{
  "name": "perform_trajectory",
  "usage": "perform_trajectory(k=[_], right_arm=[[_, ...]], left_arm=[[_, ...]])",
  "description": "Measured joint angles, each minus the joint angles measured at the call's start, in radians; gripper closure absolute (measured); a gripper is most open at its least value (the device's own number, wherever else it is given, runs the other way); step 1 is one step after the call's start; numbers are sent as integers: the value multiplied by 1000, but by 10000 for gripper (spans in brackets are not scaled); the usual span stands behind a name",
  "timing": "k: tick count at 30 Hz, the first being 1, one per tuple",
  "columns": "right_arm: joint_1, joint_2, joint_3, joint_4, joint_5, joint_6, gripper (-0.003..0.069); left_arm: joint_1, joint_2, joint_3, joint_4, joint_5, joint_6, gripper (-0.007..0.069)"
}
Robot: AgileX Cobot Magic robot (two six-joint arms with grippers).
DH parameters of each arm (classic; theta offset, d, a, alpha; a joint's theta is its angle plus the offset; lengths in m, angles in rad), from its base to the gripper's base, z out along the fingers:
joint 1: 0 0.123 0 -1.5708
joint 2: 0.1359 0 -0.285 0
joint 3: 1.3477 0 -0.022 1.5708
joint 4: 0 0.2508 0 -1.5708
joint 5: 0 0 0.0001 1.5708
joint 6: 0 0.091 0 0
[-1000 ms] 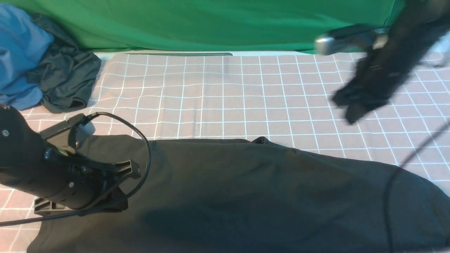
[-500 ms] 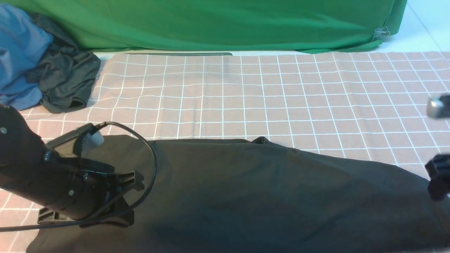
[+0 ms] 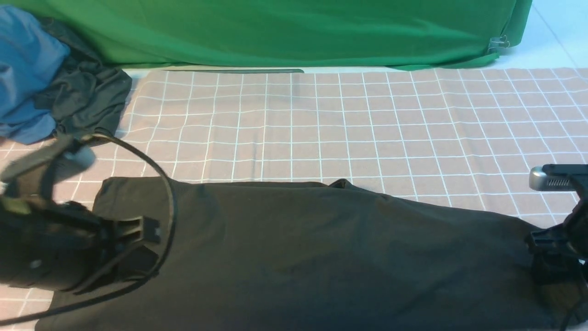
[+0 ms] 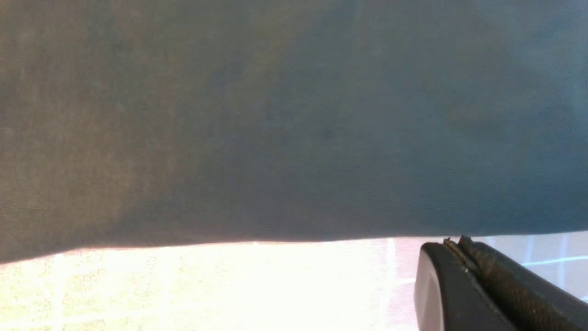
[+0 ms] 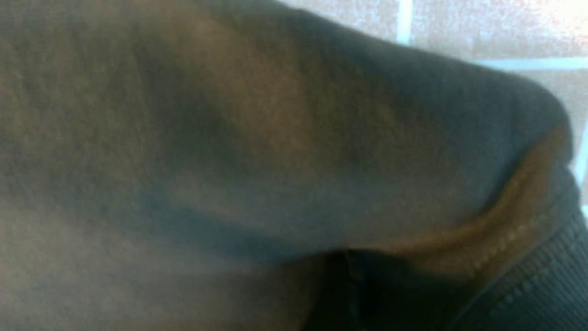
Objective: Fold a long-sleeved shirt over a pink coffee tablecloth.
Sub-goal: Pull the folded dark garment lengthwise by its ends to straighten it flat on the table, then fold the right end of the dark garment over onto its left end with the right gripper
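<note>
The long-sleeved shirt (image 3: 321, 257), black and plain side up, lies spread across the near half of the pink coffee tablecloth (image 3: 321, 124). My left gripper (image 3: 149, 230) hovers over the shirt's left end. In the left wrist view its jaws (image 4: 455, 242) are shut, tips at the shirt's edge (image 4: 275, 115), with nothing seen between them. My right gripper (image 3: 546, 257) sits low on the shirt's right end. The right wrist view is filled by folded fabric (image 5: 229, 138) and a ribbed band (image 5: 542, 285); its jaws are hidden.
A blue cloth (image 3: 23, 69) and a smaller dark garment (image 3: 87, 101) are bunched at the back left. The green backdrop (image 3: 275, 32) hangs along the far edge. My left arm's cable (image 3: 170, 202) loops above the shirt.
My right arm swung down from the upper right to the shirt's right end. My left arm rose a little.
</note>
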Motion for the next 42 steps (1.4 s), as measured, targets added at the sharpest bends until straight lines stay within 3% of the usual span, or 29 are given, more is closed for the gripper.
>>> perform_trajectory(k=[4, 5, 6, 8, 15, 22, 27, 35, 42], right_arm=[[1, 5, -2, 23, 0, -15, 223], [3, 5, -7, 41, 1, -23, 391], [5, 5, -10, 51, 4, -42, 484], [5, 6, -24, 45, 21, -52, 557], [-57, -28, -136, -64, 137, 11, 557], [-20, -99, -300, -30, 290, 25, 557], [91, -149, -417, 55, 349, 26, 557], [388, -153, -646, 259, 302, 34, 557], [602, -72, -777, 349, 179, 71, 557]], left_arm=[[0, -93, 0, 0, 9, -5, 611], [0, -125, 0, 0, 11, -7, 611], [0, -142, 0, 0, 12, -7, 611], [0, -166, 0, 1, 13, -7, 611], [0, -208, 1, 67, 43, -59, 611], [0, -213, 3, 81, 54, -79, 611], [0, -213, 3, 81, 41, -79, 611], [0, -213, -12, 99, 5, -127, 611], [0, -213, -166, 265, 70, -263, 611]])
